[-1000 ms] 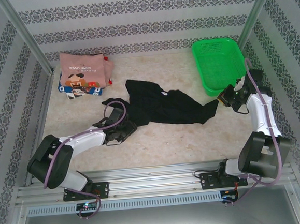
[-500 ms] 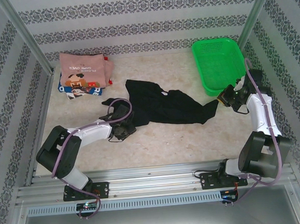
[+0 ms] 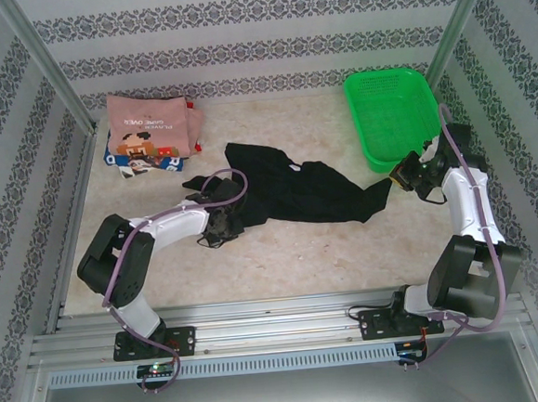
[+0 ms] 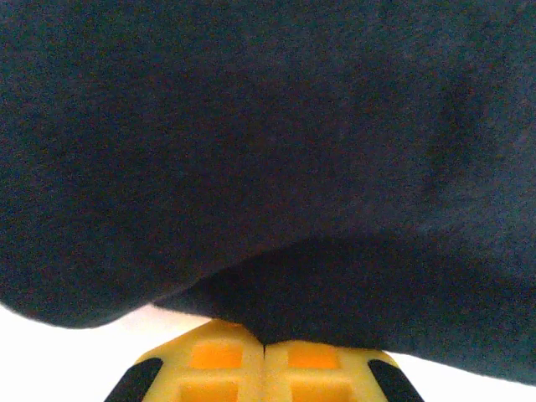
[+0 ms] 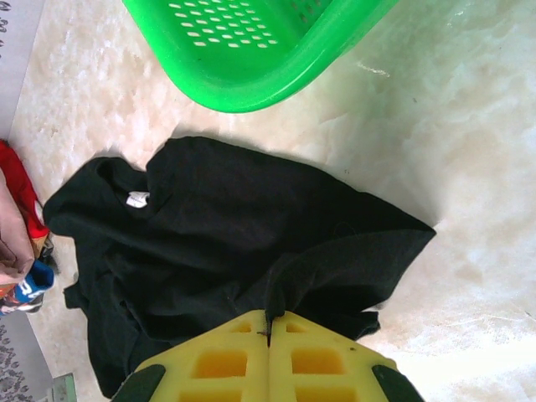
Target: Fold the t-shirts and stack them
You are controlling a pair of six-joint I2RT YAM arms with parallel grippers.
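Left wrist view: the left claw [image 4: 265, 345] is clamped tight, its two yellow fingers meeting, with a fold of the black t-shirt [image 4: 268, 151] pinched at their tips; the dark cloth spreads up and away from the claw and takes up nearly all of that view. In the right wrist view the right claw [image 5: 268, 322] is likewise closed on a ridge of the same black t-shirt [image 5: 226, 243]; from that pinch the garment runs away from the claw, with its neck label at the far end and the green basket [image 5: 243, 59] beyond it, apart from the cloth.

From above, the left claw [image 3: 222, 225] grips the near-left edge of the shirt and the right claw [image 3: 400, 179] its narrow right tip; the black t-shirt [image 3: 287, 190] lies crumpled between them on the surface [image 3: 301, 254], its long axis running roughly from left to right across the surface, slanting from far-left to near-right.

So the cloth lies inward from each claw, toward the other one; drawing the two apart along that axis would probably stretch it flat for folding. The pink t-shirt [image 3: 147, 127] rests folded on the blue-and-white t-shirt [image 3: 113, 160] at the far left; that stack is nearer the left arm.
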